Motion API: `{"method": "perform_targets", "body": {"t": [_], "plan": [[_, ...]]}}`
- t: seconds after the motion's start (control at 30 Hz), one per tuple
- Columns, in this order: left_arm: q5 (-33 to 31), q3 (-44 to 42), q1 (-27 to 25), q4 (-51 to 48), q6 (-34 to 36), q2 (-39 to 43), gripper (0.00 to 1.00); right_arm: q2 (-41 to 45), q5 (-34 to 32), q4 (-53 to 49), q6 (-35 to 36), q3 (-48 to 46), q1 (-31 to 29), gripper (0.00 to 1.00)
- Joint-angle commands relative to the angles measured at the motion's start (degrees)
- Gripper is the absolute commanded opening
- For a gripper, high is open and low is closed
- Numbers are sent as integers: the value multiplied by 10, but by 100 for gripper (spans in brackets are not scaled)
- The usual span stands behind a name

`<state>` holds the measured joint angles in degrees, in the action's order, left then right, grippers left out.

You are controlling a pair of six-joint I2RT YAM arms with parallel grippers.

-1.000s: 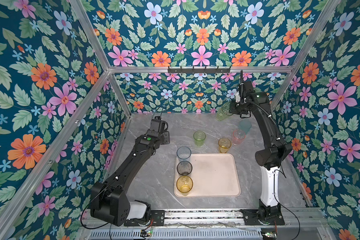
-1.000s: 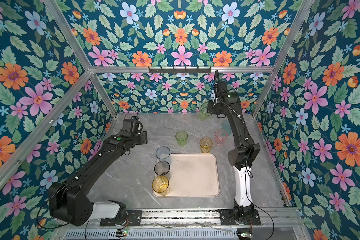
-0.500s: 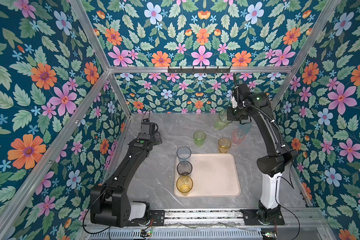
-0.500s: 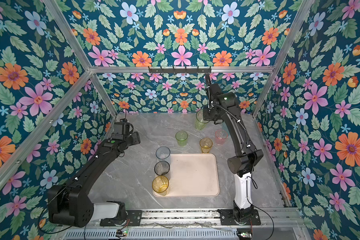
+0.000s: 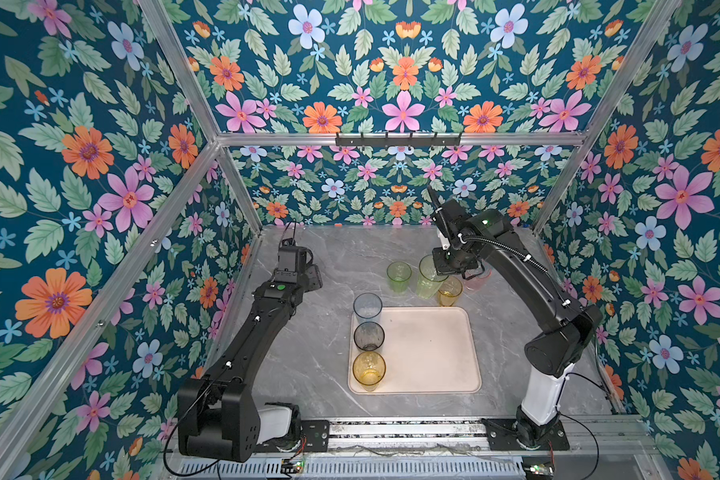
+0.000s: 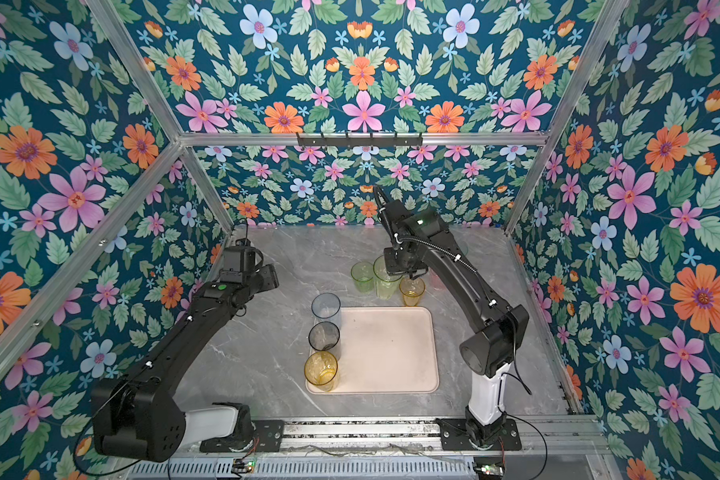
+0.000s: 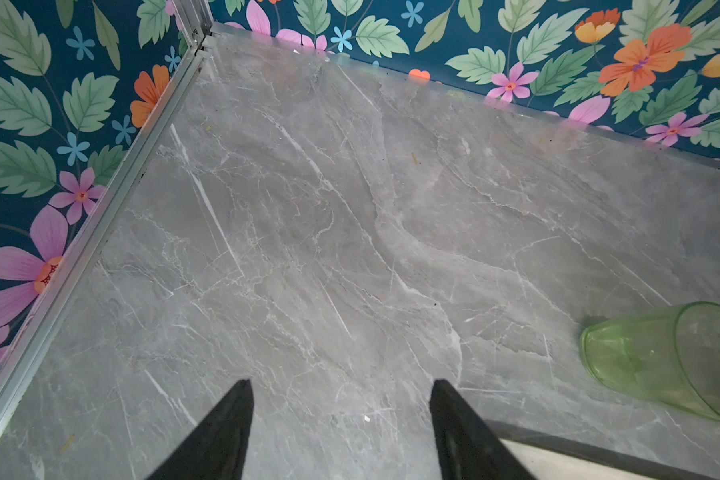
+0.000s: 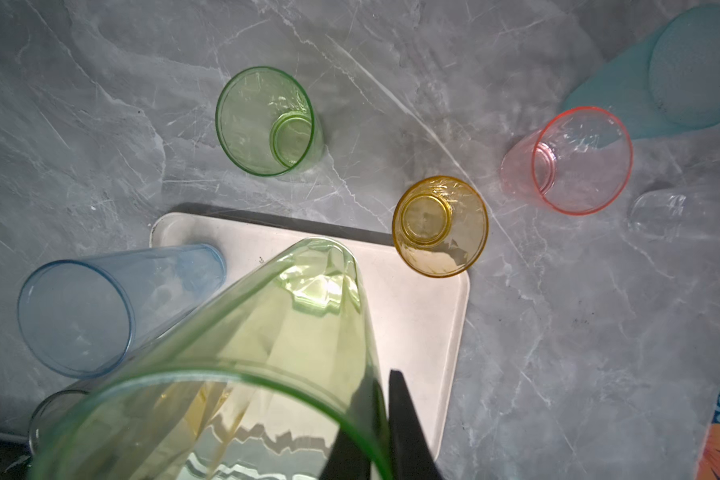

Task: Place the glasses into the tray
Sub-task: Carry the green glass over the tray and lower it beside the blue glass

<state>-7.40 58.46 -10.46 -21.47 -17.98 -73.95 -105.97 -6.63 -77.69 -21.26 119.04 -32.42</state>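
**Three glasses in, one in my jaws**

My right gripper (image 8: 377,432) is pinched tight on the rim of a tall yellow-green see-through tumbler (image 5: 428,277). It hangs tilted, a little below the middle of both top views, just past the far rim of the flat beige-pink tray (image 5: 425,353). It is not in yet.

Three glasses stand in a row down the tray's left side: a tall blue tumbler (image 5: 367,307), a smoke-grey tumbler (image 5: 368,336) and a big amber tumbler (image 5: 368,370).

Five wait on the grey marble table (image 5: 308,270): a short green tumbler (image 5: 399,276), a short yellow tumbler (image 5: 449,291), a pink tumbler (image 8: 578,162), a teal tumbler (image 8: 682,70) and a clear tumbler (image 8: 661,212).

I think the short yellow tumbler is in my way, right by the tray's far rim. My left gripper (image 7: 339,415) has its jaws wide apart and empty, at the middle left, well apart from the tray.
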Motion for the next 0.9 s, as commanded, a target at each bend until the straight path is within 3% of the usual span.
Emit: {"method": "perform_targets", "body": {"t": [0.0,0.43,0.87], "plan": [[1,-1,1,7,-4,2,71,15,-16,29,-35,-27,-17,0],[-21,-2,1,4,5,15,71,36,-55,65,-103,-116,-76,0],[-13,-3,1,7,3,12,71,62,-53,144,-144,-221,-91,0]]}}
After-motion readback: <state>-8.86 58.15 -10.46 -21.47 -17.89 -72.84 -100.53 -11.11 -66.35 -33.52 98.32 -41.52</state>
